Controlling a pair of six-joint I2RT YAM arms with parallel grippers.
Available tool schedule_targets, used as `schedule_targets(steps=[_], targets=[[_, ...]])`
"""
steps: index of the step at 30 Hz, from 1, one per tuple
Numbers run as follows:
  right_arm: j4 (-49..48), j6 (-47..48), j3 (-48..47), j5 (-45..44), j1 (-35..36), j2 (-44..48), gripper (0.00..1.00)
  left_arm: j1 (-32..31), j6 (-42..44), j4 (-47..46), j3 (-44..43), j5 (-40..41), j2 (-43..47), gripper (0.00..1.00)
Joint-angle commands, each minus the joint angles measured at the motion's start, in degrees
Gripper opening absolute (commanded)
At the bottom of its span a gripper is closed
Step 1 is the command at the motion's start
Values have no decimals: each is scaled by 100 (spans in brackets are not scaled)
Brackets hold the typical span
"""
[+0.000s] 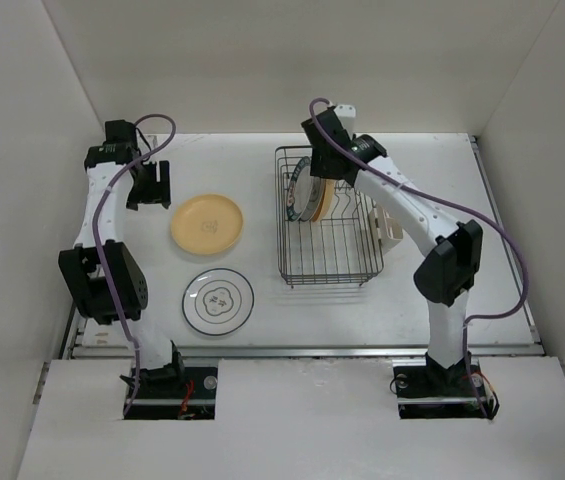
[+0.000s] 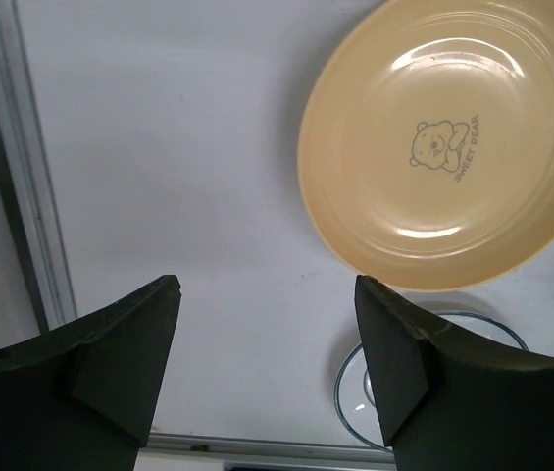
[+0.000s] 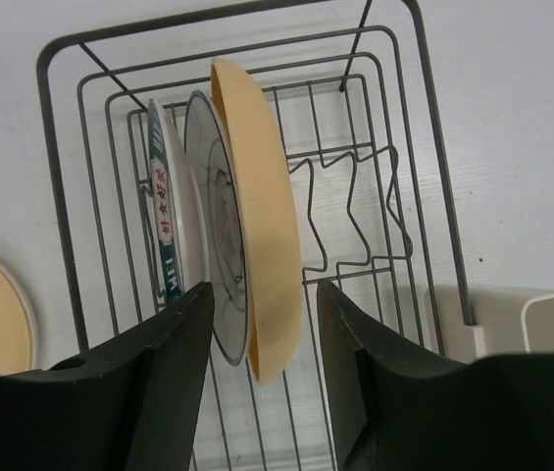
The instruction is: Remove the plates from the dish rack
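The dark wire dish rack holds three upright plates at its far end: one with a teal patterned rim, a white one with a thin dark rim, and a yellow-orange one. My right gripper is open above them, and its fingers straddle the edges of the yellow-orange and white plates in the wrist view. A pale yellow plate with a bear motif and a white dark-rimmed plate lie flat on the table. My left gripper is open and empty.
The cream cutlery holder hangs on the rack's right side. A metal rail runs along the table's left edge. White walls enclose the table on three sides.
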State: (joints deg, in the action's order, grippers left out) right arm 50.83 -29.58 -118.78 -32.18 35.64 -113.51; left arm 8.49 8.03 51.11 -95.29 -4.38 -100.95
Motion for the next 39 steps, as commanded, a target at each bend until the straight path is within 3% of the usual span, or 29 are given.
schedule_targets(steps=[1, 7, 13, 16, 19, 20, 39], targets=[[-12, -56, -339, -199, -83, -135, 52, 21, 163, 30, 238, 429, 391, 69], [-12, -4, -391, -420, -136, -391, 40, 21, 164, 30, 563, 500, 576, 69], [-126, -4, -330, -534, -136, -329, 39, 21, 164, 30, 616, 500, 682, 69], [-179, 49, -207, -587, -136, -277, 23, 21, 164, 30, 616, 500, 682, 69], [-179, 102, -259, -587, -188, -452, 2, 21, 164, 30, 616, 500, 682, 69], [-109, 102, -312, -657, -189, -452, 0, 21, 164, 30, 556, 500, 682, 69], [-161, 1244, -787, -2747, 92, -171, 0, 21, 269, 136, 230, 500, 577, 69]])
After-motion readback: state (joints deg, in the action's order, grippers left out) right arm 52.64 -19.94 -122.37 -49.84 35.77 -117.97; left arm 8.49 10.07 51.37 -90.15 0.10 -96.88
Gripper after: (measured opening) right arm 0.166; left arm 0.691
